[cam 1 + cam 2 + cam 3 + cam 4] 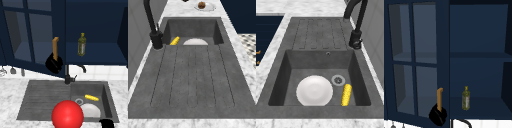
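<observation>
Inspecting the wall cabinet, I find my left robot hand (53,64) clenched round the foot of the upright orange door handle (55,48), its long axis vertical directly above that fist, with the olive glass bottle (81,44) shelved rightward.
</observation>
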You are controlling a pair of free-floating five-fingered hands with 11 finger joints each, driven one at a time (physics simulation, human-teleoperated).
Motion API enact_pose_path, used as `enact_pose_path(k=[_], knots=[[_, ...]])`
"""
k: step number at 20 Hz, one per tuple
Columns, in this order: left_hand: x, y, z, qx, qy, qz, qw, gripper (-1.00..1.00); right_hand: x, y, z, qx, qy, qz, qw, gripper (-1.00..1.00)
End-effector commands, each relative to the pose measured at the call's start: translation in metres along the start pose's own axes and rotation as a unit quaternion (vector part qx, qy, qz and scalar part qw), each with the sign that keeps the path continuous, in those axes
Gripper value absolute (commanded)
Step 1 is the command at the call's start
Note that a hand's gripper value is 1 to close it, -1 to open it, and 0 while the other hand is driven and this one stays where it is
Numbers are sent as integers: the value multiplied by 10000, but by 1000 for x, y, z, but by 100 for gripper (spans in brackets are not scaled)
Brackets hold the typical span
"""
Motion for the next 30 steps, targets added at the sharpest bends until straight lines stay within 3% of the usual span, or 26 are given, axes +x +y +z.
enact_pose_path(k=[1, 7, 11, 16, 23, 30], knots=[[5, 32, 21, 177, -64, 138, 9997, 100, 0, 0, 0, 0, 0, 0, 10000, 0], [4, 75, 24, 381, 74, 446, 9982, 100, 0, 0, 0, 0, 0, 0, 10000, 0], [1, 106, 30, 539, 193, 677, 9961, 100, 0, 0, 0, 0, 0, 0, 10000, 0], [-3, 141, 41, 780, 281, 925, 9923, 100, 0, 0, 0, 0, 0, 0, 10000, 0], [-15, 191, 50, 968, 313, 1275, 9866, 100, 0, 0, 0, 0, 0, 0, 10000, 0], [-32, 237, 60, 1137, 323, 1597, 9801, 100, 0, 0, 0, 0, 0, 0, 10000, 0]])
